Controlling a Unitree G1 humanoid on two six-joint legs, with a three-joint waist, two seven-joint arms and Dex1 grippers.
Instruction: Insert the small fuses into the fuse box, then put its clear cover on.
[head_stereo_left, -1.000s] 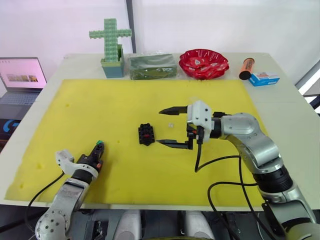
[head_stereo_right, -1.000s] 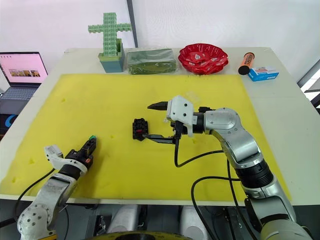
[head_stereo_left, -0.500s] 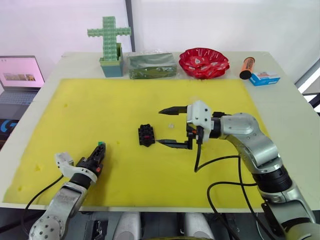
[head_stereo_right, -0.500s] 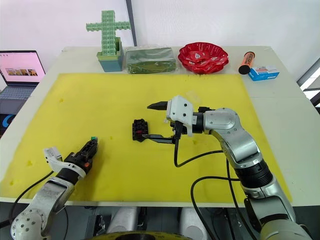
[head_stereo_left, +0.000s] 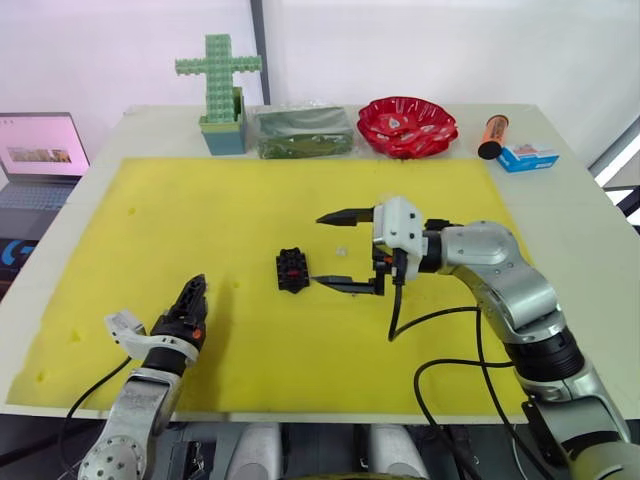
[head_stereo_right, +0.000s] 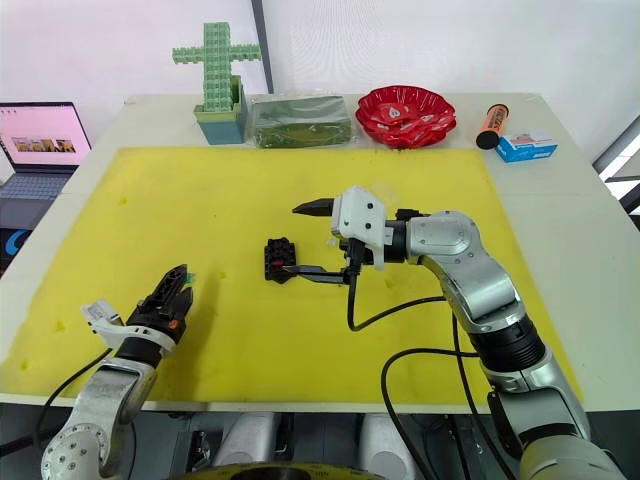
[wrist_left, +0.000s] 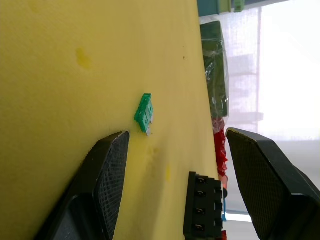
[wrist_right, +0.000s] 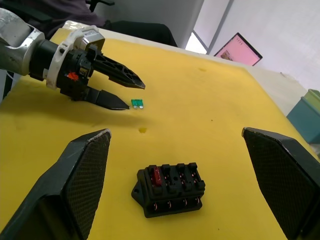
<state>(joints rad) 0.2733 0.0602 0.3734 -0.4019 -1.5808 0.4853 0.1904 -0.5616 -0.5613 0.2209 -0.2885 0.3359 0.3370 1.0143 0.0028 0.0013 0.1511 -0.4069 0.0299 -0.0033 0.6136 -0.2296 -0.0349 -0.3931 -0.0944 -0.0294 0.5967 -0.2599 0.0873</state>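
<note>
White table, yellow foam mat covering most of it. Pale wall behind, dark vertical post at far centre. Open laptop on a lower surface at far left. Bright, even light; window glare at right edge.

You see a matt, spongy yellow mat, a matt black plastic fuse box, a glossy green plastic fuse, and finely textured black fingers.
</note>
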